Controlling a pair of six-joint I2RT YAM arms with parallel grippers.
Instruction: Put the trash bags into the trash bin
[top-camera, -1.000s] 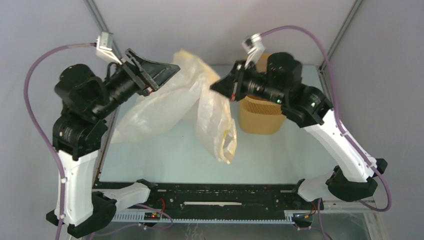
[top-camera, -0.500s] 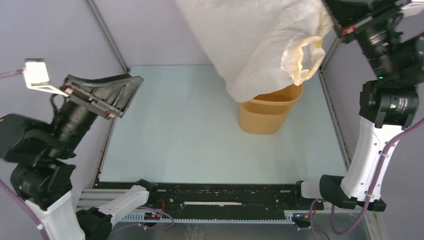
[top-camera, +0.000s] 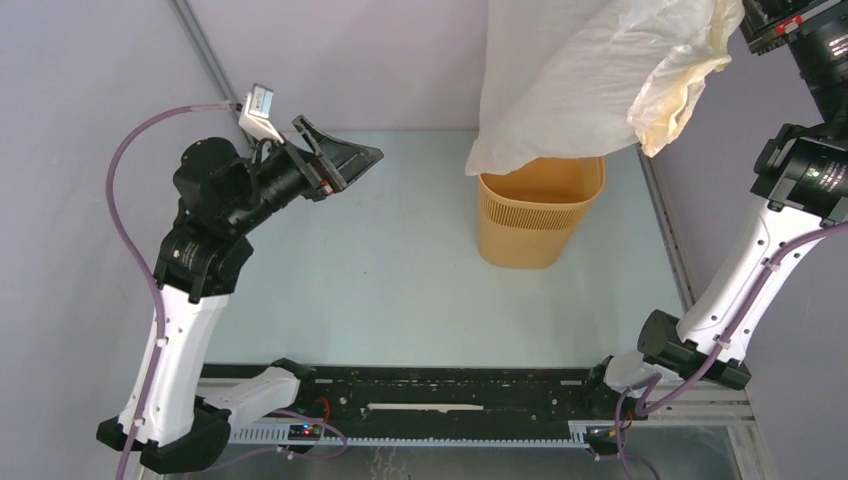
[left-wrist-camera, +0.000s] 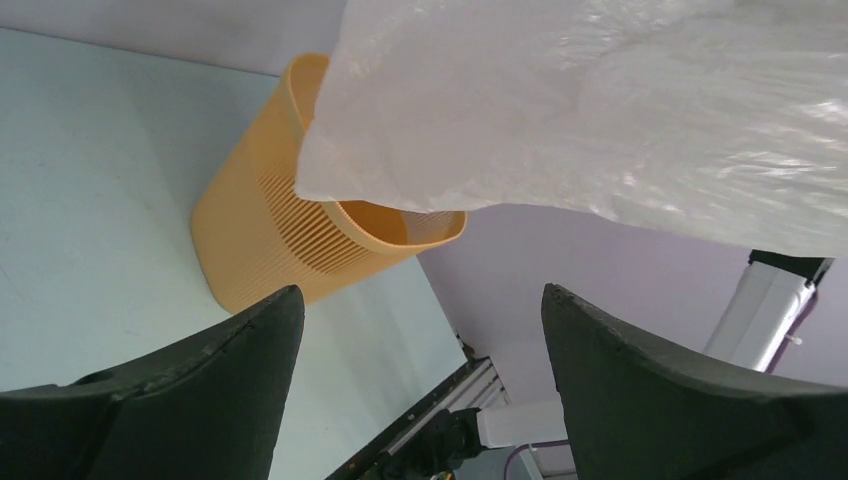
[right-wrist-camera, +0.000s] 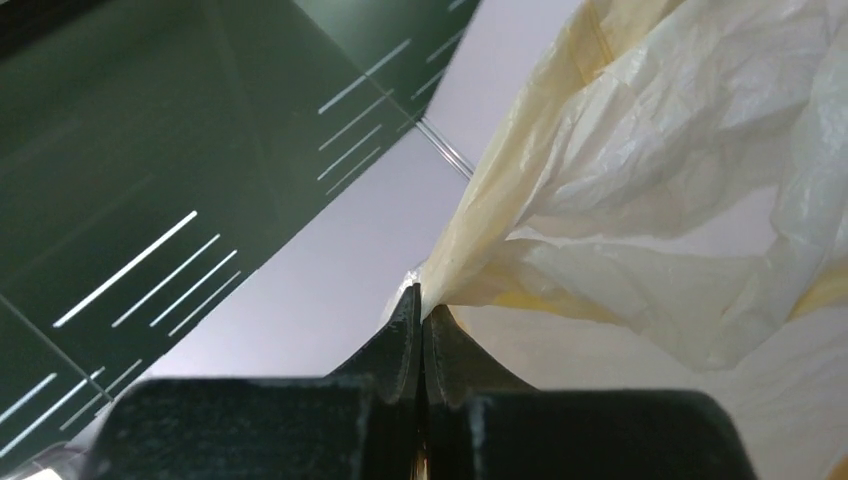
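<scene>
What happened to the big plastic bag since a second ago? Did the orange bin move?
The right gripper lifted the trash bag up high, jaws shut on it, so its bottom now hangs over the trash bin. The left gripper is clear of the bag, on the left, jaws open. The bin stayed put.

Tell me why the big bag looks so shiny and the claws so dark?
Left wrist view: light glints off the crinkly trash bag, while the trash bin looks sharp. Right wrist view: the right gripper sits close to the lens, in shadow against the bright bag. Top view: evenly lit.
</scene>
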